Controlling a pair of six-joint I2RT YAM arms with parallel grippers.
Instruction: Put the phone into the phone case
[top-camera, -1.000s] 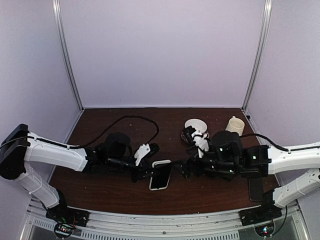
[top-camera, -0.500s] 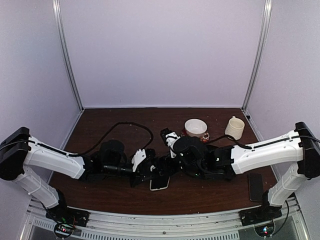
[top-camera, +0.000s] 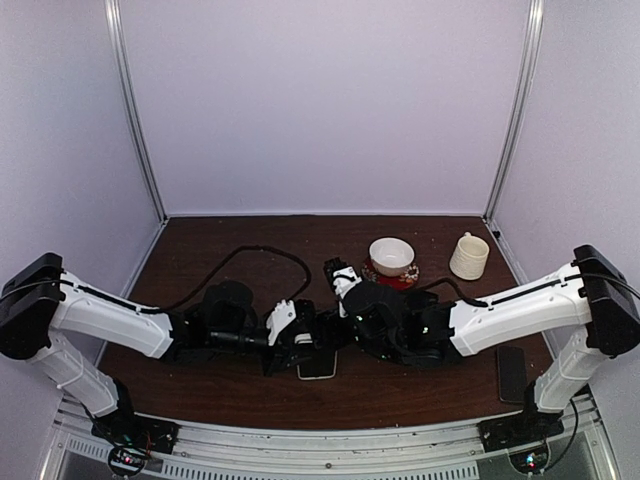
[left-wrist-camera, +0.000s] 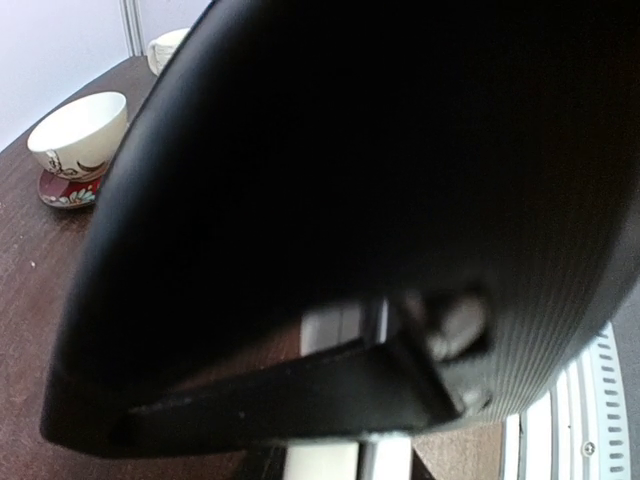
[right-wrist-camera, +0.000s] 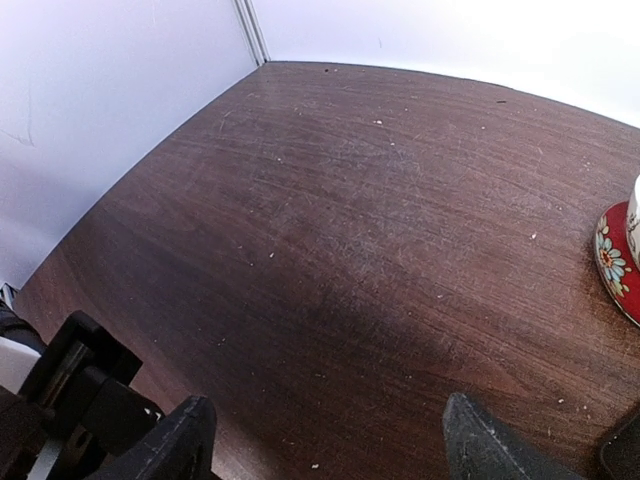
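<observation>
Only the near end of the phone (top-camera: 318, 368) shows, and a blurred black bulk (left-wrist-camera: 380, 180) blocks the left wrist view.

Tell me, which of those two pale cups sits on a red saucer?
The wide, low bowl nearer the middle; the taller mug to its right stands straight on the table.

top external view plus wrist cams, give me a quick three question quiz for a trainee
1. True or false: the bowl sits on a red saucer.
2. On which side of the bowl does the mug stand? A) the robot's left B) the robot's right C) inside it
3. Fill in: the right gripper is ___, with only bare table between its fingers.
Key: 1 true; 2 B; 3 open.
</observation>
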